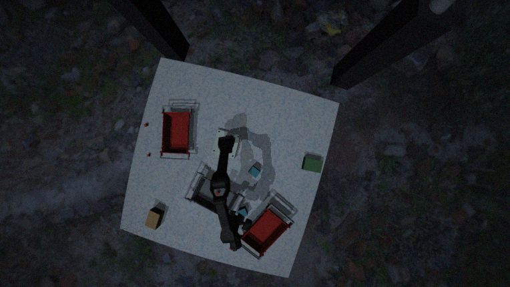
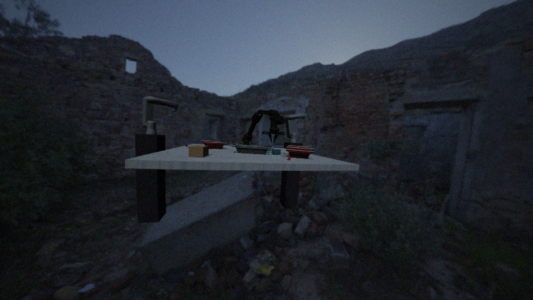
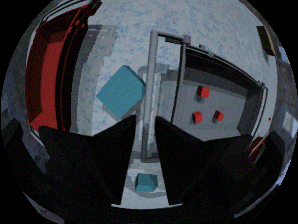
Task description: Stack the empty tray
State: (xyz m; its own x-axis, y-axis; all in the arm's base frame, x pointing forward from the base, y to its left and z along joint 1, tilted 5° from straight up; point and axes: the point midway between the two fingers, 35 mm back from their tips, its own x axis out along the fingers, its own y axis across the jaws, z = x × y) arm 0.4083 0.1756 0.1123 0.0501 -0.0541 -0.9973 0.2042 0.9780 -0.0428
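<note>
The grey loaded tray (image 1: 207, 189) (image 2: 251, 150) (image 3: 245, 107) stands mid-table, with three small red blocks (image 3: 203, 92) visible inside. Its near wire bar (image 1: 235, 203) (image 3: 151, 75) is swung out over the end toward the right red tray. Its far bar (image 1: 192, 185) is swung out too. The empty right red tray (image 1: 267, 227) (image 2: 299, 151) (image 3: 48, 75) stands level on the table, bars outward. My gripper (image 2: 273, 140) (image 3: 145, 120) points down above the near bar, its fingers narrowly open with nothing held. The bar shows below the gap. The arm hides part of the grey tray in the top view.
A teal block (image 1: 242, 211) (image 3: 121, 92) stands close beside the near bar; another teal block (image 1: 254, 171) (image 3: 146, 182) is farther off. A second empty red tray (image 1: 175, 132) (image 2: 213, 144), an orange block (image 1: 153, 218) (image 2: 197, 151) and a green block (image 1: 312, 164) stand farther out.
</note>
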